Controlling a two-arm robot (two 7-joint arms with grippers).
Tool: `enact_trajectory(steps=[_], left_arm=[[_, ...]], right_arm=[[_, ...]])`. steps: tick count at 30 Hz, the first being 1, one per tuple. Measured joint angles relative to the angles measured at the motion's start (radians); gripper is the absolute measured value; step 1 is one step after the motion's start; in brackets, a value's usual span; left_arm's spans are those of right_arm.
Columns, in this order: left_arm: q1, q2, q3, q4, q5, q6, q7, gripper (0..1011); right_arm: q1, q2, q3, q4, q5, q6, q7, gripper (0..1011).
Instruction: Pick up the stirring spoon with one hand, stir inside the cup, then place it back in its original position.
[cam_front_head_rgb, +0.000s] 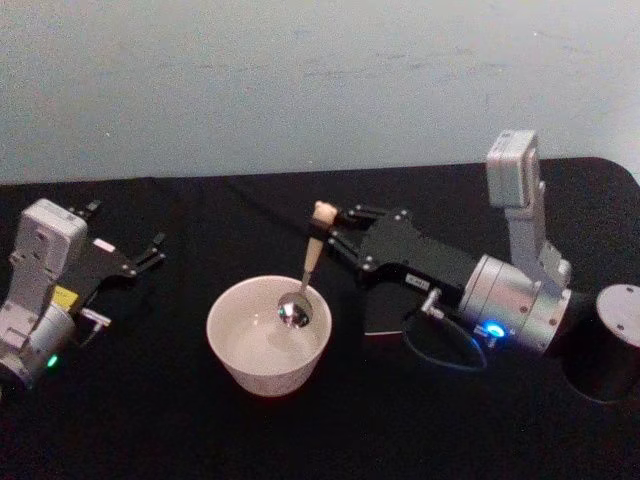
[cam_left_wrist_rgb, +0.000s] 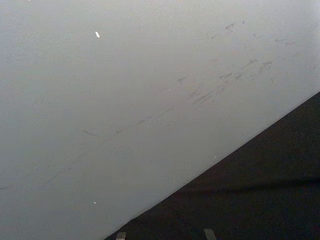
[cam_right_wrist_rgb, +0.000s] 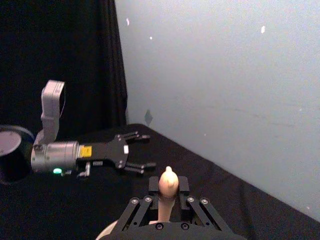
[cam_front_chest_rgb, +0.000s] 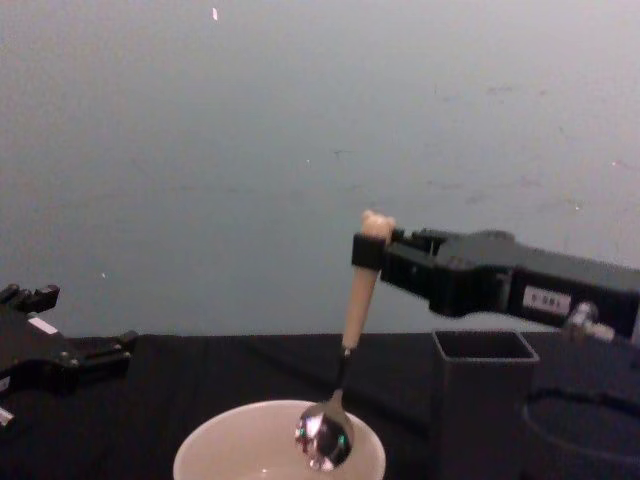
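The cream-white cup (cam_front_head_rgb: 268, 340) stands at the table's middle. Held up over it is the stirring spoon (cam_front_head_rgb: 308, 262), its silver bowl (cam_front_chest_rgb: 323, 438) at about rim height near the right side. The beige handle rises to a small bear head (cam_right_wrist_rgb: 168, 181). My right gripper (cam_front_head_rgb: 326, 228) reaches in from the right and is shut on the upper handle, just under the bear head. The dark grey square holder (cam_front_chest_rgb: 483, 395) stands right of the cup, under the right arm. My left gripper (cam_front_head_rgb: 150, 255) rests open at the table's left, away from the cup.
A dark round joint (cam_front_head_rgb: 610, 345) with a grey cap at the far right is part of the right arm. The table is covered in black cloth, with a pale wall (cam_front_chest_rgb: 250, 150) close behind it. A blue cable (cam_front_head_rgb: 445, 350) loops under the right wrist.
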Motion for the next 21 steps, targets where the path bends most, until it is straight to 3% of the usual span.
enact_trajectory(steps=[11, 21], left_arm=[[0.000, 0.000, 0.000, 0.000, 0.000, 0.000, 0.000, 1001], [0.000, 0.000, 0.000, 0.000, 0.000, 0.000, 0.000, 1001]], right_arm=[[-0.005, -0.014, -0.032, 0.022, -0.058, 0.000, 0.014, 223], [0.008, -0.050, -0.074, 0.048, -0.101, 0.011, 0.030, 223]])
